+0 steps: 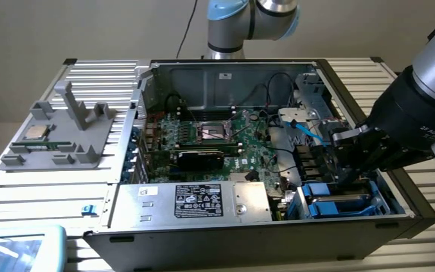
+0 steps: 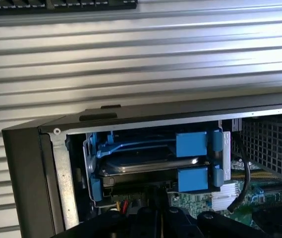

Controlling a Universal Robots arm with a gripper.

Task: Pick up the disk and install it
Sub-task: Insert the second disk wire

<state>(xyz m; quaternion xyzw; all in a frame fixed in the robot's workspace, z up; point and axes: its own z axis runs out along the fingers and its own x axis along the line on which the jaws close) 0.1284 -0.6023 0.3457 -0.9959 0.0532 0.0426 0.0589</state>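
Observation:
The disk (image 2: 150, 164) is a flat grey-metal drive lying in a blue plastic carrier (image 2: 193, 161) inside the drive bay, at a corner of the open computer case (image 2: 27, 163). My gripper (image 2: 158, 220) hangs at the bay's far edge, its dark fingers shut together; nothing shows held between them. In the exterior view the gripper (image 1: 348, 177) reaches down into the case at the view's right, right above the blue drive bay (image 1: 337, 207).
A silver power-supply box with a black label (image 1: 195, 201) lies along the case's near side beside the bay. The motherboard (image 1: 217, 136) and cables fill the middle. A black cable (image 2: 245, 173) hangs next to the bay. A grey fixture with a CPU chip (image 1: 36, 133) stands on the slatted table.

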